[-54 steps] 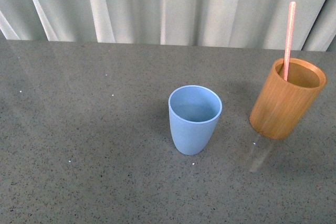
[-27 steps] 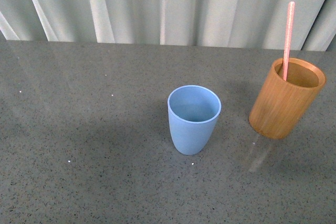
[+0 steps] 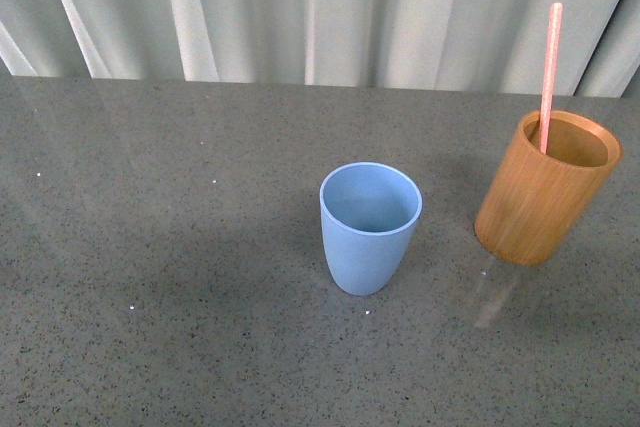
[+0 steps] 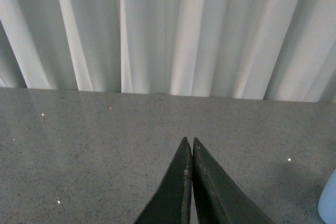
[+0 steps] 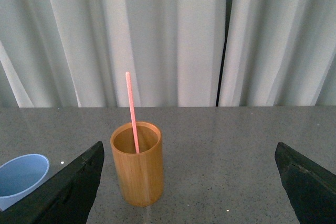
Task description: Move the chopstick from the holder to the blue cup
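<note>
The job is at its opening step, the reach, by my reading; the chopstick [image 3: 548, 77] stands in the holder [image 3: 545, 197], untouched, and the cup [image 3: 368, 232] looks empty. Holder and cup stand upright on the tabletop [image 3: 150, 267], near each other but apart, the holder toward the robot's right. The right tool [image 5: 189, 146] is spread wide and holds nothing; it faces the holder from well back, with holder and chopstick framed between its fingers. The left tool [image 4: 190, 150] has its fingers pressed together on nothing; only an edge of the cup shows in its view. The chopstick's long axis runs close to vertical with a slight lean; its upper end points up, well above the rim; its lower end is hidden inside. The next move likely calls for the right tool to close on the shaft above the rim, pinch it, then lift along that axis until the tip clears the holder before crossing to the cup.
</note>
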